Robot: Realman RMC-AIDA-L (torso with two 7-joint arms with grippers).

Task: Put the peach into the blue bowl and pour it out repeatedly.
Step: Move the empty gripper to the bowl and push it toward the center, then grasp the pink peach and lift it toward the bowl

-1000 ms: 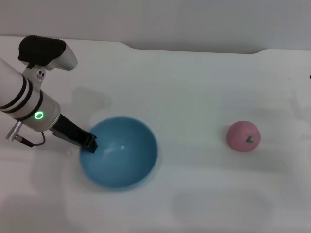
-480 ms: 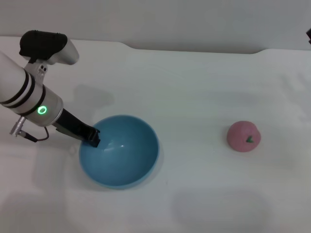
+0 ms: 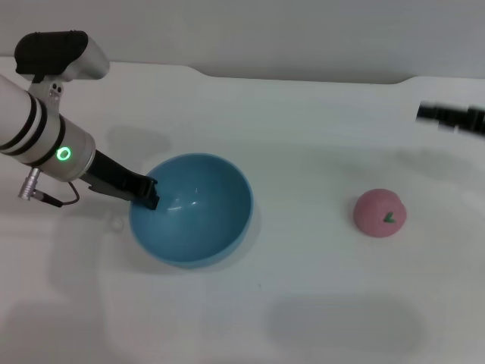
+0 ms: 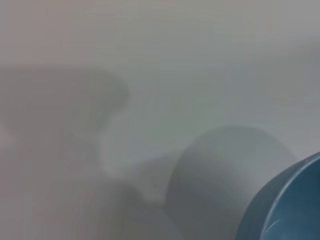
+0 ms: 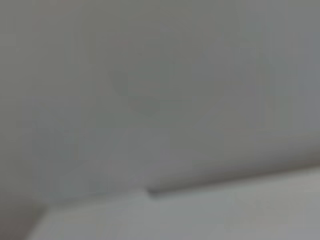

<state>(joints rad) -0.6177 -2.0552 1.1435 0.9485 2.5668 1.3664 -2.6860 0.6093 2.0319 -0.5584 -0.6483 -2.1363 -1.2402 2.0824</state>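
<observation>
A: From the head, the left gripper (image 3: 148, 192) pinches the blue bowl (image 3: 193, 208) at its rim; the peach (image 3: 380, 213) sits well apart on the table (image 3: 303, 136).

B: The right gripper (image 3: 452, 117) is entering; I cannot tell its state.

A: The left wrist shows only the bowl's edge; a rim pinch could slip.

B: The right wrist shows nothing useful.

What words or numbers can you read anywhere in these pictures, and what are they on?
There are no words, labels or numbers to read in any view.
The peach has only a small green leaf mark, not a letter.
The left arm, near the left gripper at the rim of the blue bowl, shows only a glowing green ring light.
The right gripper is blurred and shows no writing.
</observation>
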